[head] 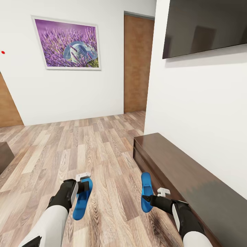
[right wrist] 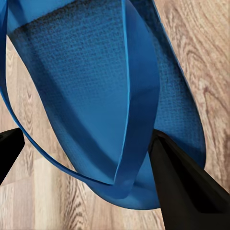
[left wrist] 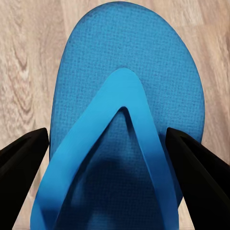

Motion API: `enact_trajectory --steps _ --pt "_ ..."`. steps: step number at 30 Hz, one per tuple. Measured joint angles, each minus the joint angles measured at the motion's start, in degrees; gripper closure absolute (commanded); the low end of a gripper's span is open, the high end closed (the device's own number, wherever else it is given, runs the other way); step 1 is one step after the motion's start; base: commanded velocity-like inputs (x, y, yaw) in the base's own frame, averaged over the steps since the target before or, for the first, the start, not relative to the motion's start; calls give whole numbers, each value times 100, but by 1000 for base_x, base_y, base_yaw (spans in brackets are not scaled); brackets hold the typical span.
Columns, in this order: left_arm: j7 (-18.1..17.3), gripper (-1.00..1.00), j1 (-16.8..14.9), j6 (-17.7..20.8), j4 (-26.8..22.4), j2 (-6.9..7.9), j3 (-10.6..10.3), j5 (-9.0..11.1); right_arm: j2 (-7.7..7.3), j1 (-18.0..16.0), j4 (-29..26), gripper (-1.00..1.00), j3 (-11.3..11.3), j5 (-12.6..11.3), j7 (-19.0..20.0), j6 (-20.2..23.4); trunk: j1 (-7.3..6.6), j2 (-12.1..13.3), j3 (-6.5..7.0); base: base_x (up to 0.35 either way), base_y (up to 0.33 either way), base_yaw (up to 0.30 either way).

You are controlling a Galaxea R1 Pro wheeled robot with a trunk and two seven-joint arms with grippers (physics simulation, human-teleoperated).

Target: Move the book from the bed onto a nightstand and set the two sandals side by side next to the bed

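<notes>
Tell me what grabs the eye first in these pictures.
Two bright blue flip-flop sandals stand out, one at the left hand over the wood-plank floor, the left sandal, and the right sandal at the right hand, beside the long dark-brown sideboard. On the white wall hangs a purple lavender picture.

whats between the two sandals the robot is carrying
Nothing: in the head view, just bare wood-plank floor shows between the left sandal and the right sandal.
</notes>
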Motion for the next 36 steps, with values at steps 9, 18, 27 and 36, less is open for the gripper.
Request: enact_trajectory --steps 9,18,27,36 --pt "-1 100 0 0 66 6 14 0 5 0 5 100 2 7 -6 -2 0 0 0 0 0 0" --pt "7 100 0 7 70 6 17 0 10 0 7 100 3 7 -6 -3 0 0 0 0 0 0" --pt "0 100 0 10 70 11 23 -1 6 0 151 100 49 18 -19 -7 -1 0 0 77 11 0" --pt "-1 100 0 10 70 7 26 0 12 0 155 100 61 -22 -2 -40 -2 0 0 157 66 0"
